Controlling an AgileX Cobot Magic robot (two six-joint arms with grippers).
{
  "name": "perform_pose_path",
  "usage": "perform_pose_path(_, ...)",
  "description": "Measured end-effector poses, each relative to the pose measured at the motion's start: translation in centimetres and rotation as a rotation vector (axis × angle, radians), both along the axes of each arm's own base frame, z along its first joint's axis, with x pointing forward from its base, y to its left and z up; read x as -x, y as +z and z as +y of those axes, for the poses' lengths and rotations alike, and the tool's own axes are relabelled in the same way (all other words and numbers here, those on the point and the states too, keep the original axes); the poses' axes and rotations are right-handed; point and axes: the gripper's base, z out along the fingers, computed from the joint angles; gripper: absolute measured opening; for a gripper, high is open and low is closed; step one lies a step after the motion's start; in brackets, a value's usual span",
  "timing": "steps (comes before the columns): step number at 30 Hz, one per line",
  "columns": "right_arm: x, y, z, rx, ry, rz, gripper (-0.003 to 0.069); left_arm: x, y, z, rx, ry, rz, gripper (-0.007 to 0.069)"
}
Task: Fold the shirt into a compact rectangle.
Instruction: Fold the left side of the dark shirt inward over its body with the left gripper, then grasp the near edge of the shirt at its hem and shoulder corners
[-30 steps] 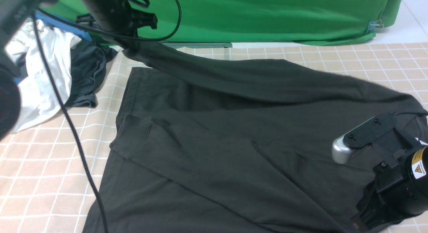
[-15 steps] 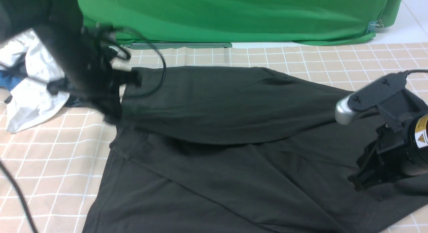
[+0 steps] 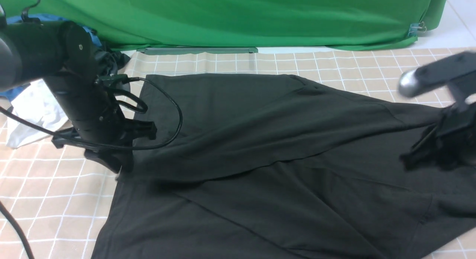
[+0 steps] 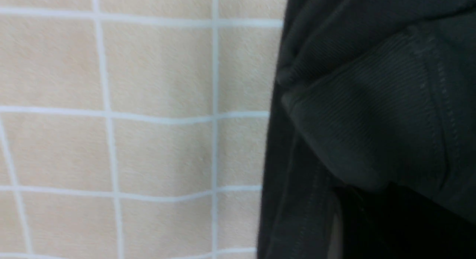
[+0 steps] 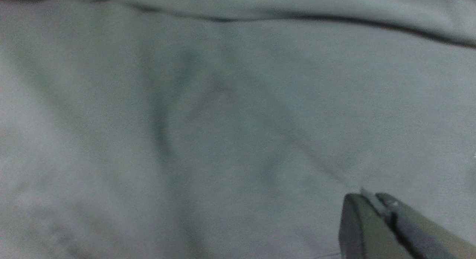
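The black shirt [image 3: 260,140] lies spread on the checked cloth, one sleeve folded across its body towards the left edge. My left gripper [image 3: 119,170] points down at that left edge, where the sleeve ends. In the left wrist view the ribbed cuff [image 4: 372,117] sits right in front of the jaws, which are lost in shadow. My right gripper [image 3: 416,158] hangs blurred above the shirt's right side. The right wrist view shows that gripper [image 5: 366,197] with its fingertips together, clear of the cloth [image 5: 223,121] below.
A white garment [image 3: 33,110], a blue one [image 3: 15,92] and a dark grey one [image 3: 111,60] are heaped at the back left. A green backdrop [image 3: 260,17] closes the far side. The left arm's cable [image 3: 174,117] loops over the shirt. Checked tablecloth [image 3: 55,199] shows at the left.
My left arm swept the sleeve from the back left corner down to the shirt's left edge, laying it across the body. My right gripper lifted off the shirt and drew back to the right.
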Motion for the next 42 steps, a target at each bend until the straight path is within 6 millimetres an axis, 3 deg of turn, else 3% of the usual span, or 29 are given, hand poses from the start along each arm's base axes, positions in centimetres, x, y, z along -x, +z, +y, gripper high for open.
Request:
perform_pose_path(5,-2.3,1.4,-2.1,0.036,-0.072,0.029,0.0069,-0.3,0.1,0.6,-0.066,-0.039,-0.029,0.0376)
perform_pose_path(9,-4.5,2.0,-2.8,0.055,-0.086,0.065,0.0069,-1.5,1.7,0.6,-0.076,-0.044,-0.100,0.0417)
perform_pose_path(11,-5.9,2.2,-3.0,0.049,-0.094,0.079,0.0069,-2.4,3.1,0.4,-0.060,-0.035,-0.159,0.0379)
perform_pose_path(17,-10.9,1.3,-5.4,-0.055,-0.157,0.147,0.0071,-5.8,7.8,0.6,-0.028,-0.002,-0.368,0.0057)
perform_pose_path(21,-13.7,-0.1,-7.1,-0.114,-0.203,0.192,0.0097,-9.1,9.1,1.8,-0.006,0.051,-0.460,0.0019)
perform_pose_path(24,-14.8,-0.7,-7.6,-0.119,-0.216,0.208,0.0138,-11.6,8.2,2.7,0.005,0.081,-0.481,0.0027)
perform_pose_path(27,-15.3,-1.1,-7.6,-0.124,-0.215,0.217,0.0186,-14.5,6.1,2.9,0.002,0.056,-0.490,0.0091)
perform_pose_path(33,-15.6,-1.7,-7.3,-0.121,-0.194,0.230,0.0232,-18.7,0.5,2.6,0.000,0.012,-0.515,0.0335)
perform_pose_path(37,-15.6,-1.7,-7.3,-0.117,-0.187,0.229,0.0235,-20.0,-3.1,2.5,0.006,0.002,-0.511,0.0486)
perform_pose_path(42,-15.6,-1.7,-7.3,-0.111,-0.177,0.224,0.0235,-20.2,-5.0,2.1,0.021,-0.072,-0.497,0.0526)
